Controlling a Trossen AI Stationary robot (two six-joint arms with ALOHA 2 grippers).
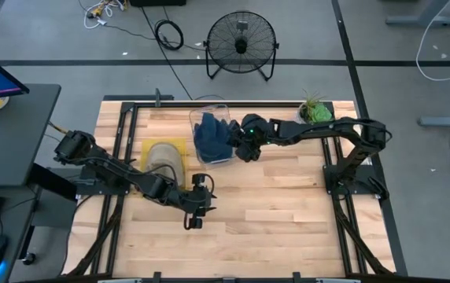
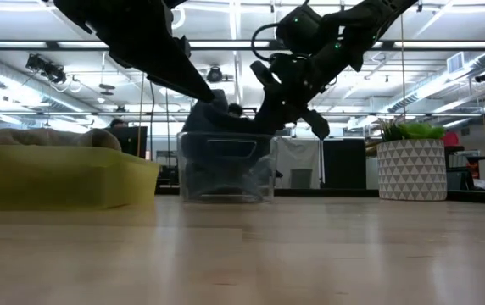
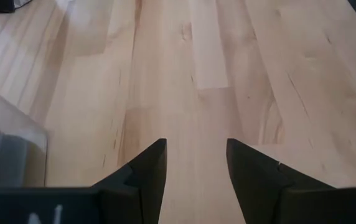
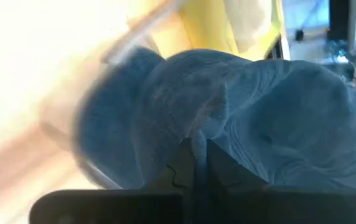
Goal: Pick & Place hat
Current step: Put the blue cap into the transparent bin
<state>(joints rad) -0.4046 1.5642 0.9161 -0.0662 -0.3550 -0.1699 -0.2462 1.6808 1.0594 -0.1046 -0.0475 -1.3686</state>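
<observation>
Hat (image 1: 209, 135), blue and crumpled, is lying partly inside the clear bin (image 1: 219, 109) at upper centre of the high view, draping over the bin's right rim. The right gripper (image 1: 237, 148) is pinching a fold of this fabric; in the right wrist view its fingers (image 4: 212, 163) are pressed together on the cloth. The left gripper (image 1: 193, 214) is hanging over bare wood at lower centre, its fingers (image 3: 142, 176) standing apart and holding nothing. To do this step well, the right arm should probably be lowering the hat into the bin and letting it go there, since a sideways pull could be dragging or tipping the light container. The table (image 1: 288, 212) is showing pale wooden planks in a black frame. A yellow tray (image 1: 171, 147) with a beige hat (image 1: 164, 157) is sitting left of the bin, a potted plant (image 1: 315, 110) at upper right, and a floor fan (image 1: 241, 42) beyond on grey flooring.
</observation>
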